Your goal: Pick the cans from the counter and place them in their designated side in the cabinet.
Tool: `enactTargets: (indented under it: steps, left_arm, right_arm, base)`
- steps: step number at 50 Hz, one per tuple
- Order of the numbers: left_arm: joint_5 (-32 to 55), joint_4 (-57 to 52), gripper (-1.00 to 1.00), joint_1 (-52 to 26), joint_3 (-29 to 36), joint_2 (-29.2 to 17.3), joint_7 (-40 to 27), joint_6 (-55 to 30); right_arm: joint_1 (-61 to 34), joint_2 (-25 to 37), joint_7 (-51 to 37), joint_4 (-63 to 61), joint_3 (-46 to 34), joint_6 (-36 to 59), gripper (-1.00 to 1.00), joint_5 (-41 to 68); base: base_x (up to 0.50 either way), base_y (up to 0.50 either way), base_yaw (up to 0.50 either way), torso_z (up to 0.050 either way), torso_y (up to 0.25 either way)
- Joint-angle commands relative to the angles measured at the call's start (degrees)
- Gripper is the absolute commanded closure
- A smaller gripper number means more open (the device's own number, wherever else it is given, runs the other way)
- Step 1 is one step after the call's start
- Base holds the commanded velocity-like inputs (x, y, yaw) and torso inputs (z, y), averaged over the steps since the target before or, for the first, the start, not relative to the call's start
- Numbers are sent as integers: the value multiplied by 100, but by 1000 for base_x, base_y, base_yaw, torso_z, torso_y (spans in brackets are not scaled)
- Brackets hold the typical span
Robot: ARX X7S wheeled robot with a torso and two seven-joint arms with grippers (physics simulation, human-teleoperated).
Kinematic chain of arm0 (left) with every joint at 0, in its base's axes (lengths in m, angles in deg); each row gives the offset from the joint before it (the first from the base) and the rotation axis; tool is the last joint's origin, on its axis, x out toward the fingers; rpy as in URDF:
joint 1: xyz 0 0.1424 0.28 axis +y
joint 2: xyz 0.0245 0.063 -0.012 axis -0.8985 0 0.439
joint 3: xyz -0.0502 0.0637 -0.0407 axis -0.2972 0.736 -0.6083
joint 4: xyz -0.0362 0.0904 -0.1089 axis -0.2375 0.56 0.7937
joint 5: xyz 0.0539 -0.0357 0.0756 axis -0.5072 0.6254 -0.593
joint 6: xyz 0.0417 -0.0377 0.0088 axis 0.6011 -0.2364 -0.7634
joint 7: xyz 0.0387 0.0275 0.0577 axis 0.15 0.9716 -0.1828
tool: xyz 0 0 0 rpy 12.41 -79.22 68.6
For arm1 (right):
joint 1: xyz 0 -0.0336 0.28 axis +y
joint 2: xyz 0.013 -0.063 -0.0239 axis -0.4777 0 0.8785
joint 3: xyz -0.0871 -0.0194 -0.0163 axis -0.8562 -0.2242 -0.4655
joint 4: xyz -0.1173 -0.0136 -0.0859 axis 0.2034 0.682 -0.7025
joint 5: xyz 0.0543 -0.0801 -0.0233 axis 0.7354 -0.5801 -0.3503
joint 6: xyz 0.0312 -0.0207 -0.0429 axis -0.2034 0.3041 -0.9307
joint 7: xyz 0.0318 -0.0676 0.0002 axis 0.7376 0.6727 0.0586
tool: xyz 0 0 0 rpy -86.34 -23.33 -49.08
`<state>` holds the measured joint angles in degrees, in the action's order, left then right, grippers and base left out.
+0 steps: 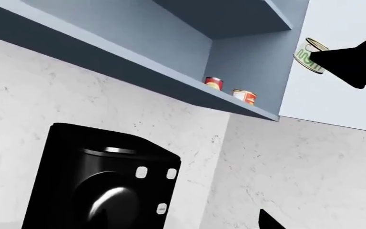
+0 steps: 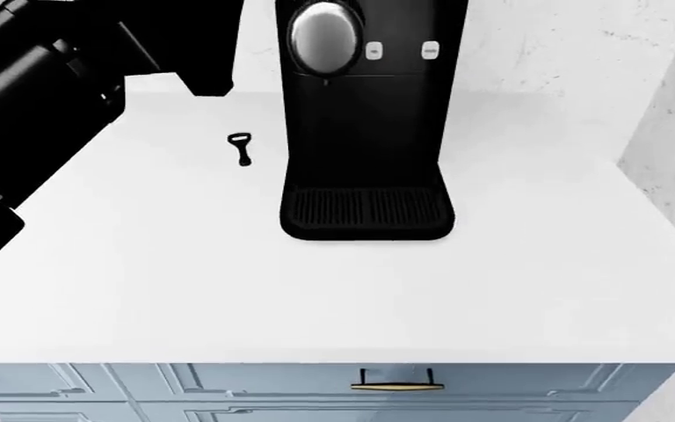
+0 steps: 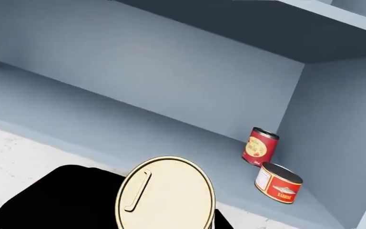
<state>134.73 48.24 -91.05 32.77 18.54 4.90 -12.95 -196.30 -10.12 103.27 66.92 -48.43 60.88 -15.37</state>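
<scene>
My right gripper [image 1: 328,58] is shut on the cream-label can [image 3: 165,195]; its gold lid with pull tab faces the right wrist camera. It holds the can in the air in front of the open blue cabinet's lower shelf [image 3: 106,124]; the can also shows in the left wrist view [image 1: 310,55]. The red-label can with grey lid [image 3: 277,183] stands at the shelf's right end, and shows in the left wrist view [image 1: 245,97]. Of my left gripper both black fingertips show. The white counter [image 2: 197,281] holds no can.
A taller red can [image 3: 259,146] stands beside the squat one on the shelf. A black coffee machine [image 2: 367,114] stands at the counter's back, with a small black bottle opener [image 2: 242,148] to its left. My left arm [image 2: 45,79] hangs over the counter's far left. Marbled wall lies behind.
</scene>
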Motion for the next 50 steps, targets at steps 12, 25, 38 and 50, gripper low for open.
enactTargets:
  steps: [12,25,38,50]
  left_arm:
    - [31,-19,-100,-96,28,-92,-36,36]
    - [80,-80,-100,-160,60,-172,-83,43]
    - [66,-98,-100,-204,58,-310,-88,26]
    - [66,-94,-100,-278,111,-342,-109,38]
  right_arm:
    - [-16,4,12,7,-13,-42,100,-12]
    - [-16,4,12,7,-13,-42,100,-12]
    - [-16,4,12,7,-13,-42,100,-12]
    - [-16,4,12,7,-13,-42,100,-12]
  base:
    - [76,-147,0,0,0]
    - [74,0,0,0,1]
    - [108,-1,0,0,0]
    - [278,-45,0,0,1]
